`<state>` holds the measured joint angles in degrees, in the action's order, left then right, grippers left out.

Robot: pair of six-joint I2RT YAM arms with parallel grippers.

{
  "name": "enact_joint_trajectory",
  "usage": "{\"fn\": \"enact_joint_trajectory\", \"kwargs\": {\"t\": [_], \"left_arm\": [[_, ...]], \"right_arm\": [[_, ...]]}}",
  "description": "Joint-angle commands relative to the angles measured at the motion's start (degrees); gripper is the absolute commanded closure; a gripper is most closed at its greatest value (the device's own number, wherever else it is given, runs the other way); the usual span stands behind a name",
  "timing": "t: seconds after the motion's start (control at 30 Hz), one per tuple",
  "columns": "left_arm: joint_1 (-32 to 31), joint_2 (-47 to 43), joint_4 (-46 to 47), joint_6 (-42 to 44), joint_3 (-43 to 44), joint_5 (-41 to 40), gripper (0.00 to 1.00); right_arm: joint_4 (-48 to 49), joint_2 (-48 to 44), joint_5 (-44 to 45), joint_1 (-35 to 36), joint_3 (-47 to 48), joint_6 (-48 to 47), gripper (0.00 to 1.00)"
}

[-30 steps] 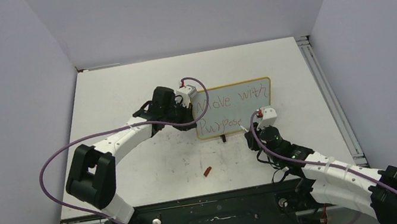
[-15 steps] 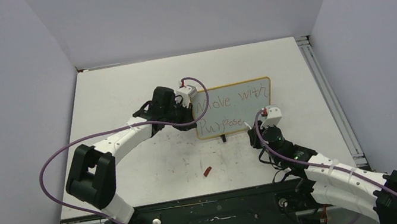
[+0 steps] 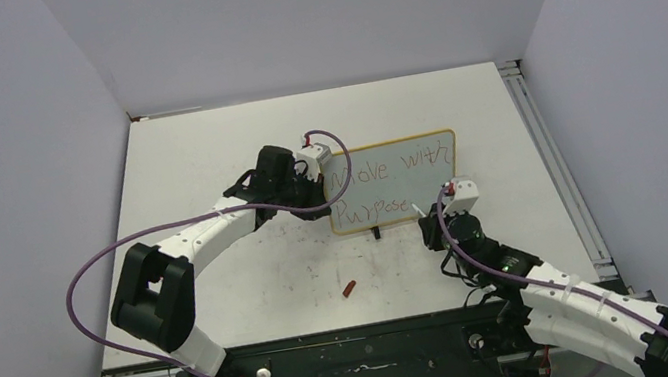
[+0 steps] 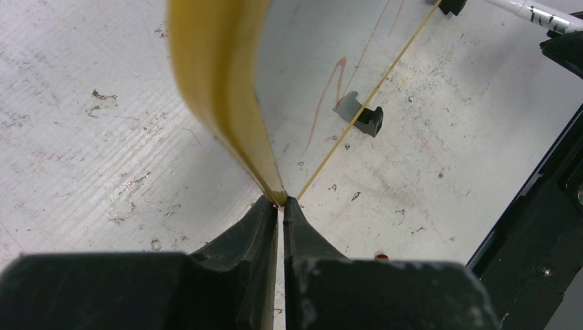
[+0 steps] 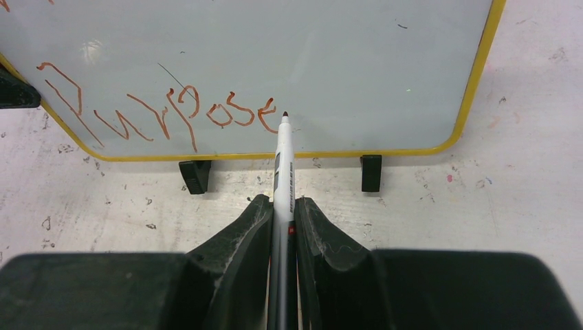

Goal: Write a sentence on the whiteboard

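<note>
The whiteboard [image 3: 416, 186] stands on the table on black feet [image 5: 195, 176], its yellow frame [image 4: 220, 82] seen edge-on in the left wrist view. My left gripper [image 3: 323, 186] [image 4: 280, 201] is shut on the frame at the board's left edge. On the board's face [image 5: 357, 62] the sentence [image 3: 378, 171] reads "Move with" over "Purpose" [image 5: 165, 113] in reddish-brown. My right gripper [image 3: 438, 218] [image 5: 282, 203] is shut on a white marker [image 5: 283, 161]. Its dark tip is held off the board just right of the final "e".
A small red marker cap [image 3: 350, 288] lies on the table in front of the board, toward the arms' bases. The tabletop [image 3: 202, 149] is scuffed white, with grey walls at the left, back and right. A metal rail [image 3: 554, 164] runs along the right edge.
My right wrist has shifted a little to the right along the board's lower edge, taking the marker with it. The left arm and the board have not moved.
</note>
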<state>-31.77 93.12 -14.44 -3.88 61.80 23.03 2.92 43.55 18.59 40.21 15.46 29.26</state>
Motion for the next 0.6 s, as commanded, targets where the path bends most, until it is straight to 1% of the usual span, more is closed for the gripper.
{"fn": "enact_joint_trajectory", "kwargs": {"t": [0.0, 0.13, 0.27, 0.37, 0.57], "left_arm": [[0.0, -2.0, 1.2, -0.1, 3.2, 1.4, 1.00], [0.0, -2.1, 1.1, -0.1, 3.2, 1.0, 1.00], [0.0, -2.0, 0.9, -0.1, 3.3, 0.9, 1.00], [0.0, -2.1, 1.0, -0.1, 3.3, 1.0, 1.00], [0.0, -2.2, 0.9, -0.1, 3.3, 1.0, 1.00]], "right_arm": [[-4.0, -2.6, -0.8, 0.1, 4.6, -0.4, 0.95], [-7.8, -3.8, -1.3, 0.1, 6.5, -0.1, 0.95], [-10.4, -2.7, -0.1, 0.0, 7.7, 0.8, 0.95], [-9.7, -2.1, 0.6, -0.3, 6.9, 0.7, 0.95], [-5.3, -1.2, -0.3, -1.0, 4.8, 0.0, 0.95]]}}
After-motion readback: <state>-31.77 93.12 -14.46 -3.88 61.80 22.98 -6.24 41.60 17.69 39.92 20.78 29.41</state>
